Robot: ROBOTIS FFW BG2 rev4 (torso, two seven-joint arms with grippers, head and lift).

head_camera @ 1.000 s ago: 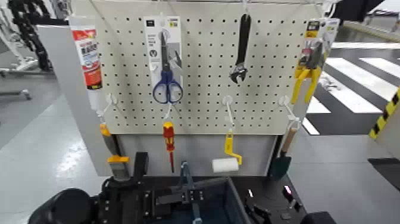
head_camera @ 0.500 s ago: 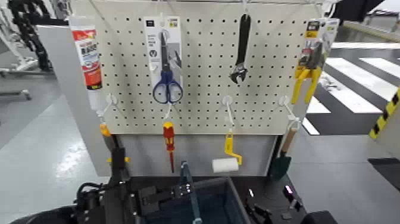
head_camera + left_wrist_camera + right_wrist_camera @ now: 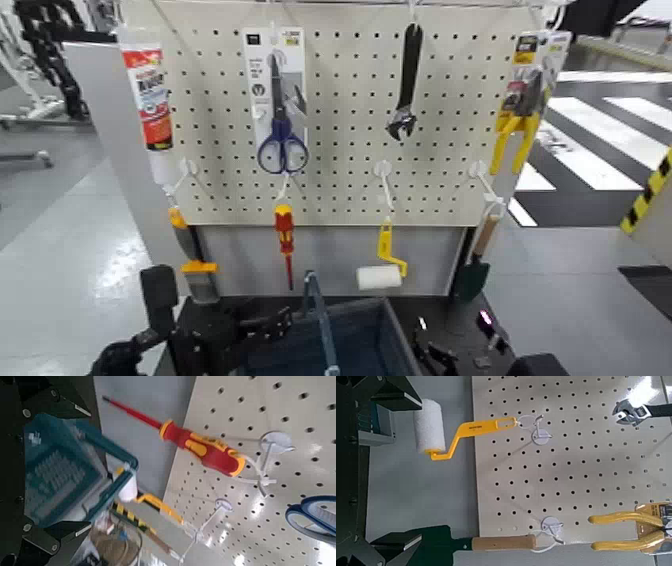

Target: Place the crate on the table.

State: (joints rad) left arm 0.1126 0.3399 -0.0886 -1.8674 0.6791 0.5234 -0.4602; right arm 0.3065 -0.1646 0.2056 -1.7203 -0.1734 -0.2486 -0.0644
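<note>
The dark blue-grey crate (image 3: pixel 365 340) stands on the black table (image 3: pixel 452 318) at the bottom of the head view, its thin upright bar (image 3: pixel 318 310) at the middle. My left gripper (image 3: pixel 263 326) is at the crate's left rim, jaws apart. In the left wrist view a teal ribbed part of the crate (image 3: pixel 65 471) shows between the black fingers (image 3: pixel 43 538), with gaps on both sides. My right gripper (image 3: pixel 432 356) is beside the crate's right rim. In the right wrist view it (image 3: pixel 387 472) is open and holds nothing.
A cream pegboard (image 3: pixel 340 120) rises right behind the table. On it hang scissors (image 3: pixel 281 140), a wrench (image 3: pixel 404 90), pliers (image 3: pixel 520 110), a red screwdriver (image 3: pixel 284 240), a yellow paint roller (image 3: pixel 381 268) and a sealant tube (image 3: pixel 150 100). Grey floor lies on both sides.
My left arm has drawn back to the left, from over the crate's inside to its left rim, and its black forearm now sticks up at the left. The crate has not moved.
</note>
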